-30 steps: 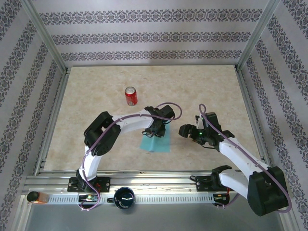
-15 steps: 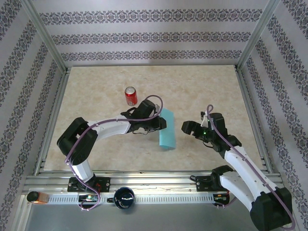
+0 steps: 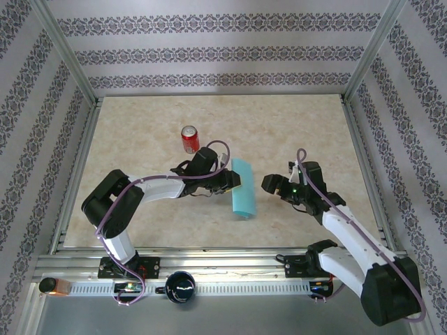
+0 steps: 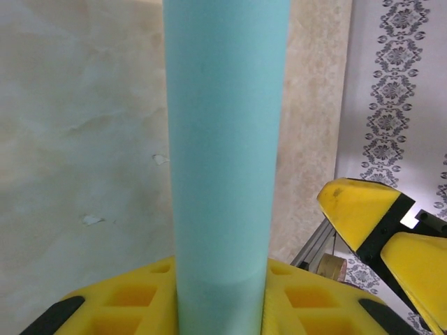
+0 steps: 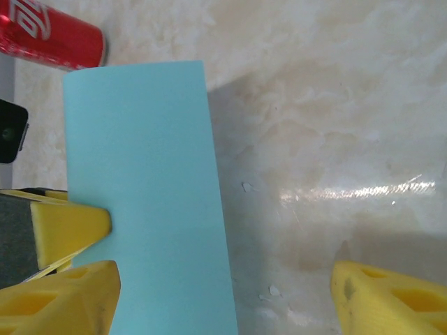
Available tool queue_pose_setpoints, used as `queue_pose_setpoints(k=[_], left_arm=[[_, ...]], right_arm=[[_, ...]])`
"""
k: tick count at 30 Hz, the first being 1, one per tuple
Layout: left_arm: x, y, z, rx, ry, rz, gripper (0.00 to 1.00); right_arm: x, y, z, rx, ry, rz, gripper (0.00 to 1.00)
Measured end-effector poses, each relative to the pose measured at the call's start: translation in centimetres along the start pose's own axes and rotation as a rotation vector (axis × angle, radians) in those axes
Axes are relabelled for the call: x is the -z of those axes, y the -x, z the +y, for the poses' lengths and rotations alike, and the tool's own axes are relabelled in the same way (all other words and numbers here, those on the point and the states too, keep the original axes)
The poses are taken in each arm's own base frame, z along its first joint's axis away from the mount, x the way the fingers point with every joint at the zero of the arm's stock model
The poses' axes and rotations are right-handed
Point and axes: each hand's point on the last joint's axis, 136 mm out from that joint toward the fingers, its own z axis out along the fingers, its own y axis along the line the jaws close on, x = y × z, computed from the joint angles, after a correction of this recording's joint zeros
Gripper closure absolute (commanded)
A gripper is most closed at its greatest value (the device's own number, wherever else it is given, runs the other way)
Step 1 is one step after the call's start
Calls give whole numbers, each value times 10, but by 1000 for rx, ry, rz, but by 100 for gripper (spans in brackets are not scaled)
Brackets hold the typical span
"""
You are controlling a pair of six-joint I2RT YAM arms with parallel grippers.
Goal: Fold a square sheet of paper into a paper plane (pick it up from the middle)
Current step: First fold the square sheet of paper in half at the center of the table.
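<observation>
Two arms meet mid-table in the top view. The square sheet of paper [image 3: 242, 190] shows as a narrow strip with its long axis running far-to-near and the near end tilted slightly right. The left gripper [image 3: 230, 180] pinches its left long edge, jaws narrow. The right gripper [image 3: 269, 185] faces the right long edge, jaws wide and holding nothing, with a small gap to the paper. The red can [image 3: 190, 139] is far-left, near the left wrist. The bare table [image 3: 300, 125] is open beyond and to the right.

Left wrist: the strip runs straight up the frame from between the two yellow fingers [image 4: 307, 303], its edges parallel.

Right wrist: the strip is lifted and throws a shadow on the table. The left arm's yellow fingertip [image 5: 70, 230] touches its left edge. This gripper's own fingers [image 5: 391, 300] are spread wide, and the can [image 5: 52, 42] is at top left.
</observation>
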Motion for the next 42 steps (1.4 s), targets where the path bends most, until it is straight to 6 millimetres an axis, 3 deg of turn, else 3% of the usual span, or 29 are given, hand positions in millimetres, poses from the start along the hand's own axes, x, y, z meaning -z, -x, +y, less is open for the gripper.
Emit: queue_pose_setpoints(k=[10, 20, 42], left_arm=[[1, -1, 13, 30, 47, 3, 69], [2, -6, 22, 64, 90, 19, 69], [5, -7, 29, 67, 112, 8, 66]], right_arm=[[-18, 25, 27, 12, 15, 97, 22], [-40, 14, 27, 1, 34, 187, 22], [-31, 12, 37, 40, 59, 177, 25]])
